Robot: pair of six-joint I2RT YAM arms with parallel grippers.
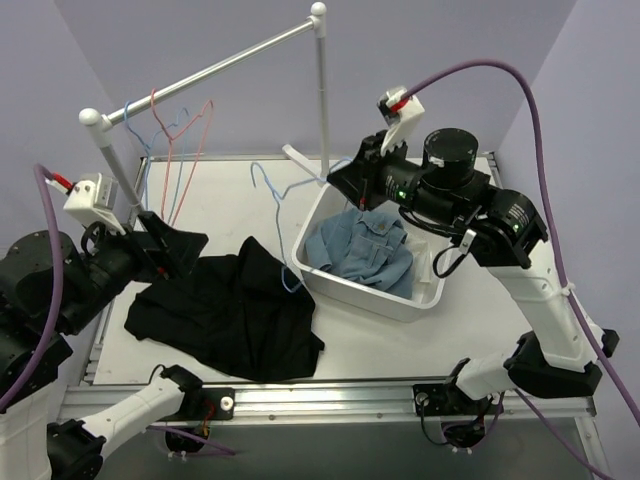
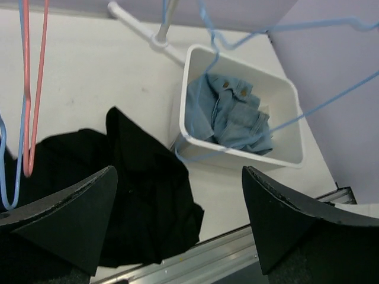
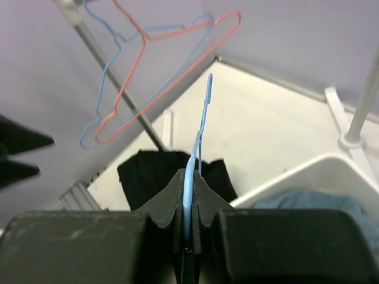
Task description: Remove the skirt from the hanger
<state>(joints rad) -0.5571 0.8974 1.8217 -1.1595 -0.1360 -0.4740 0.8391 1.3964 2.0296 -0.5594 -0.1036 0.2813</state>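
**Hanger [image 3: 190,165] pinched, skirt [image 1: 230,310] on the bench [image 1: 220,200]**

Right tool [image 3: 189,177] clamps the light-blue hanger, wire raised beside the white tub [image 1: 370,295]. Left tool [image 2: 179,171] spread wide, nothing between its fingers, above the black skirt, which lies crumpled on the bench just left of the tub.

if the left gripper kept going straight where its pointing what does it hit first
Likely the thin light-blue wire hanger near the white plastic tub's corner; the black pleated fabric skirt lies below, depth unclear.
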